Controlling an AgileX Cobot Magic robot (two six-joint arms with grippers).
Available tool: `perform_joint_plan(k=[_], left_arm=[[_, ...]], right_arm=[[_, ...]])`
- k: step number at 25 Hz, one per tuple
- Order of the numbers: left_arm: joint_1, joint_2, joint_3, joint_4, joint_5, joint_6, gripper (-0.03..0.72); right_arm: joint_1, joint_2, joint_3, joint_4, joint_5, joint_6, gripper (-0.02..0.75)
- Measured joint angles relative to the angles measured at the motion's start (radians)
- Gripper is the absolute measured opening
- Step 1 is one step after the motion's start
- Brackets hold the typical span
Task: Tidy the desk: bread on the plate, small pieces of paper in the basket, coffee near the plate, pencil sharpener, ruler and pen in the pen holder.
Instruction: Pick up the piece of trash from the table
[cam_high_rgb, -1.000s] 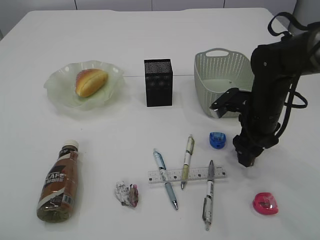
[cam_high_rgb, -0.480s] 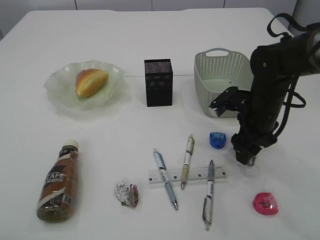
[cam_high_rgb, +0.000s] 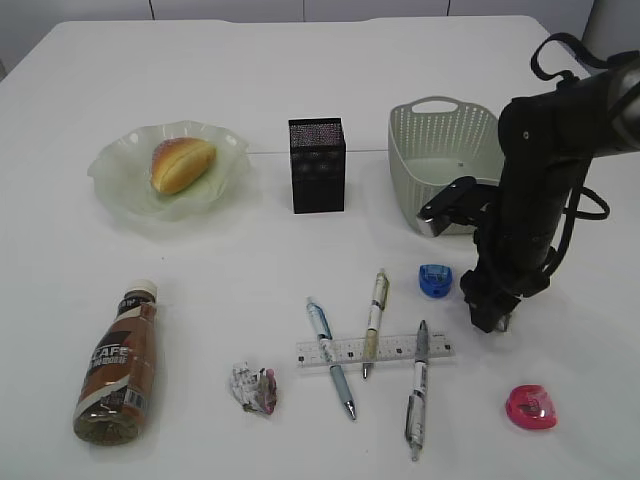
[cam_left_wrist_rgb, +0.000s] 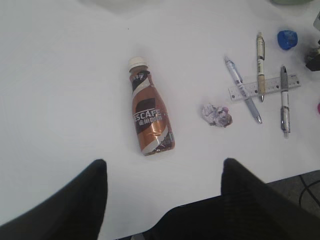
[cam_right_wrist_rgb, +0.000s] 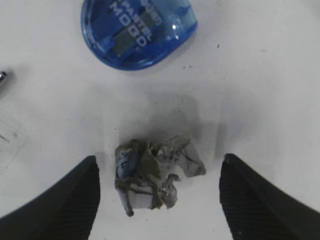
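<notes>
Over the white table (cam_high_rgb: 300, 70), the right pincer (cam_right_wrist_rgb: 159, 200) hangs with its black jaws spread wide either side of a small crumpled wad of printed paper (cam_right_wrist_rgb: 155, 175), just beside the blue plastic pencil sharpener (cam_right_wrist_rgb: 137, 30) and not touching it. The left pincer (cam_left_wrist_rgb: 162, 185) is also open and empty, high above the table and well away from the brown plastic coffee bottle with a white cap (cam_left_wrist_rgb: 147, 112), which lies on its side.

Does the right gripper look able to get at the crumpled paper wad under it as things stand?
Probably yes. The right gripper is open, its two fingers on either side of the paper wad, with only bare desk between. The blue sharpener lies apart, beyond the wad.
</notes>
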Motion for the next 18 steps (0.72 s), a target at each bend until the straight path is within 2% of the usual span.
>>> perform_joint_plan(k=[18], left_arm=[[0.0, 0.0, 0.0, -0.002, 0.0, 0.0, 0.511]], right_arm=[[0.0, 0.007, -0.002, 0.0, 0.007, 0.007, 0.574]])
